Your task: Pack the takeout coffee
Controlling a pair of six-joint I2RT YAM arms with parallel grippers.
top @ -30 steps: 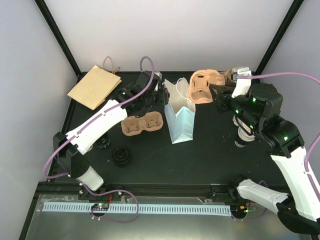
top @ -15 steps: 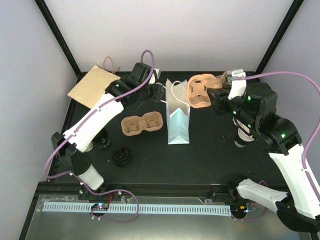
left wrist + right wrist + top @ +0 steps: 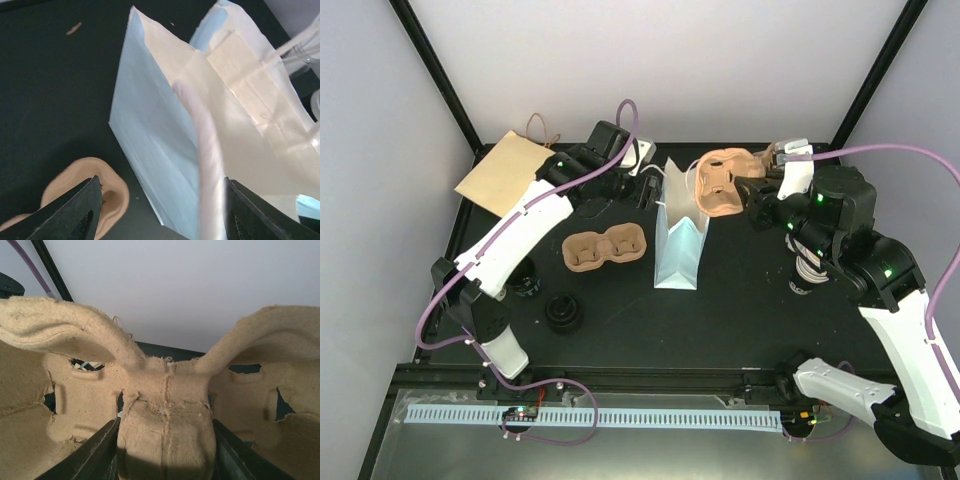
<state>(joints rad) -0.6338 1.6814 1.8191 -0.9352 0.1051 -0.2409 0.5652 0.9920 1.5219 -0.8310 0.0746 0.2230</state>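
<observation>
Step in hand: bag preparation, ahead of any loading. The left gripper (image 3: 161, 190) stands with jaws apart. The rope handle (image 3: 207, 165) of the light blue paper bag (image 3: 150, 140) passes between them and appears to touch neither finger, so nothing is clamped. The bag stands upright directly below, mouth part open. Just across the mouth, the right gripper (image 3: 167, 440) is clamped on the centre ridge of a pulp carrier (image 3: 165, 405), held tilted beside the bag's rim. A second pulp carrier (image 3: 605, 248) lies flat on the table (image 3: 740, 310), back from the left gripper and beside the bag.

Next move, as judged: the mouth must be held wide and steady while the held carrier goes down level.

The takeout coffee (image 3: 525, 284) sits well behind the left gripper, back along its own arm near the elbow and partly hidden by it. Neither gripper is near it. It is judged upright, long axis vertical, black lid facing up; the taper cannot be made out. It calls for a side grip across the cup wall, kept upright
</observation>
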